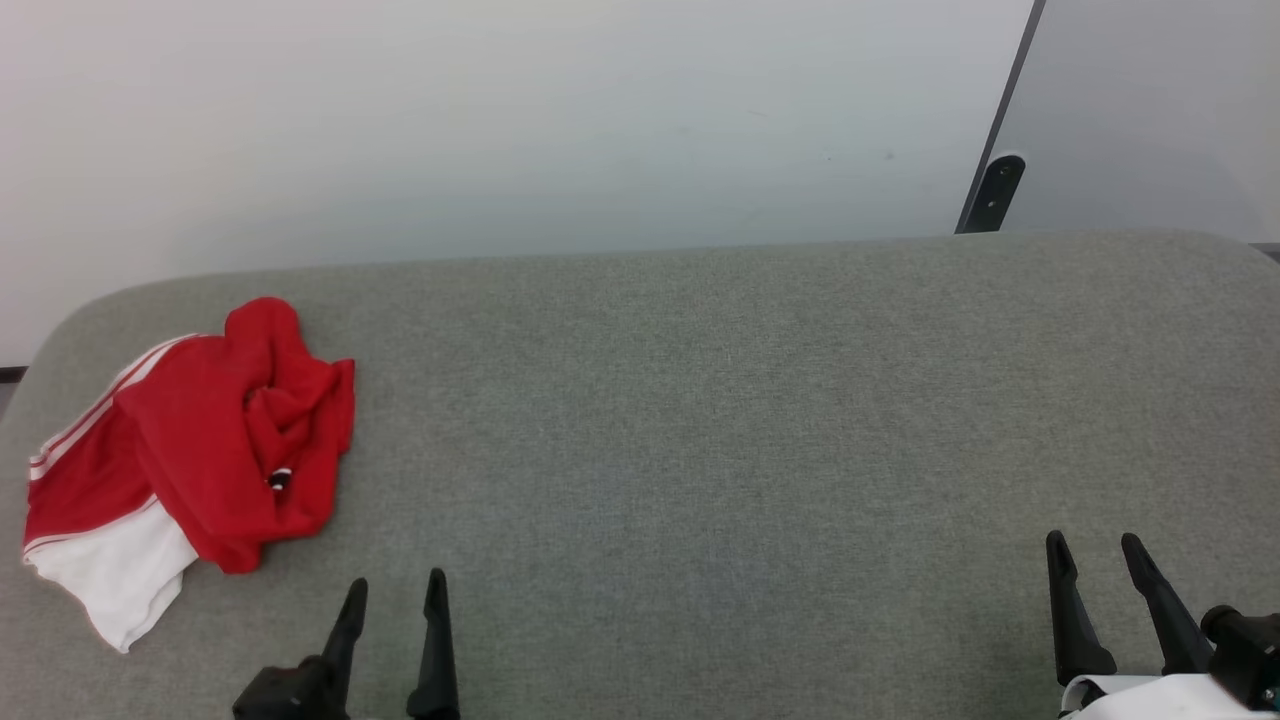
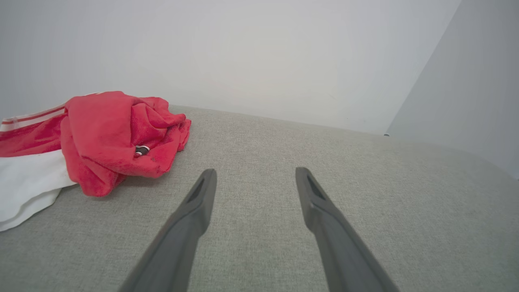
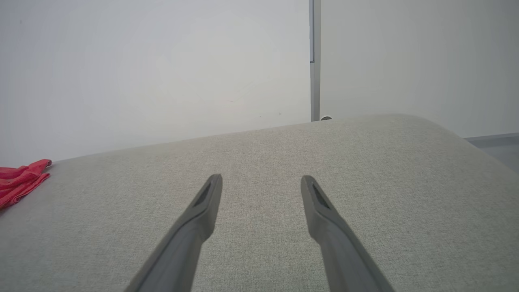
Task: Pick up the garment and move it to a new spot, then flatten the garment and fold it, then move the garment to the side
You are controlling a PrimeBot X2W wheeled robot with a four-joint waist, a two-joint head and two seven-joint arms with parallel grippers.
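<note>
One grey fabric-covered surface [image 1: 750,420], rounded corners. One garment [image 1: 200,440], red with white sleeve, crumpled in heap at surface's left end; small dark patch, perhaps print. Left gripper [image 1: 397,585] released, empty, near heap. Right gripper [image 1: 1093,542] released, empty, well apart.

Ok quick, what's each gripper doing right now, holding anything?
Left gripper: open, empty, near the garment but not touching it.
Right gripper: open, empty, over the grey surface.
</note>
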